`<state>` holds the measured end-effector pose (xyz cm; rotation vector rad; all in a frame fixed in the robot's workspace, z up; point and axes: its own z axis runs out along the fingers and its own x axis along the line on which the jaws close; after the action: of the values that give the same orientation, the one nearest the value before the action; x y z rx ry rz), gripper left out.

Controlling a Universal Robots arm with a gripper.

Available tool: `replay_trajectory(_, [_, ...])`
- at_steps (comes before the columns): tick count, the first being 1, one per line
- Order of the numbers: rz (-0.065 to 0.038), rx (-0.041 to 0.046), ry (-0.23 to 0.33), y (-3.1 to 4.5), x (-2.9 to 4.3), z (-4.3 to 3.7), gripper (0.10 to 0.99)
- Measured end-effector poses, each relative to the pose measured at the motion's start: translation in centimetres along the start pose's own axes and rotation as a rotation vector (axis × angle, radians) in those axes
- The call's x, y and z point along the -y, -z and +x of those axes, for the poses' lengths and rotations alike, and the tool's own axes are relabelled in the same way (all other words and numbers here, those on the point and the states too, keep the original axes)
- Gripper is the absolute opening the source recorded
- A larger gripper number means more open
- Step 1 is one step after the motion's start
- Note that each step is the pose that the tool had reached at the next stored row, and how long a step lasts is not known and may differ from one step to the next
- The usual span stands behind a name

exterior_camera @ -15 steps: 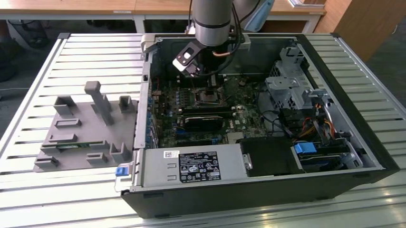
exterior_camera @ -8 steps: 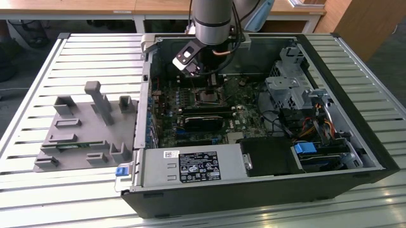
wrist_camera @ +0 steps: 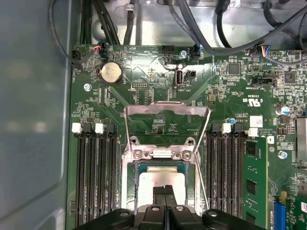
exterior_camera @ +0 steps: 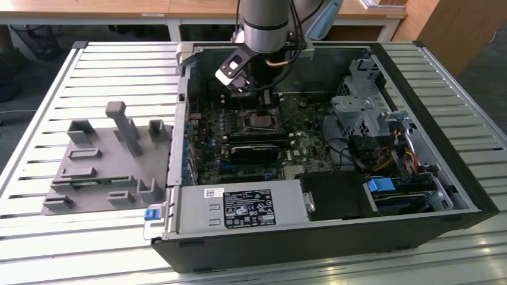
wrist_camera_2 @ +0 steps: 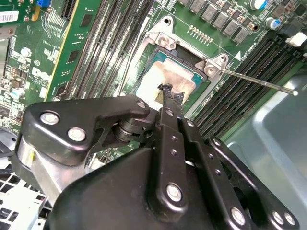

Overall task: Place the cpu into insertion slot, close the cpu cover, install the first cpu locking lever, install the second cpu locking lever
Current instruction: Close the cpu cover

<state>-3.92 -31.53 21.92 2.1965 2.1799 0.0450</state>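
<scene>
From the second wrist view, I have the gripper [wrist_camera_2: 170, 96] closest to me, its two black fingers pinched together with nothing between them. Their frayed tips come down on the edge of the cpu [wrist_camera_2: 165, 76]. I can't tell whether they press on it or hang just above it. The cpu lies flat in the socket [wrist_camera_2: 156, 48], and its dull tan top is smeared with old paste.

A thin locking lever [wrist_camera_2: 259, 82] runs out from the socket's corner and slants up off the board.

In the first wrist view, I see the gripper [wrist_camera: 165, 191] over the cpu [wrist_camera: 151, 179]. Beyond the socket's hinge edge, the cpu cover [wrist_camera: 168, 108] appears tipped up and open, with green board showing through its window. Memory slots [wrist_camera: 93, 177] flank the socket on both sides, and a coin cell battery [wrist_camera: 110, 73] sits farther out near the board's edge.

In the exterior view, the arm reaches down into the open computer case [exterior_camera: 467, 196] with the gripper [exterior_camera: 262, 110] low over the middle of the motherboard. A black expansion card [exterior_camera: 253, 148] lies just beside the socket, and the power supply [exterior_camera: 237, 208] sits by the case wall. A grey fixture block [exterior_camera: 103, 160] rests on the slatted table [exterior_camera: 47, 249] at the exterior view's left.
</scene>
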Motion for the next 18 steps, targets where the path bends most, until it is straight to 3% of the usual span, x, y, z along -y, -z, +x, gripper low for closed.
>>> replay_trajectory(18, [0.0, 0.0, 0.0, 2.34, -0.13, -0.03, 0.106])
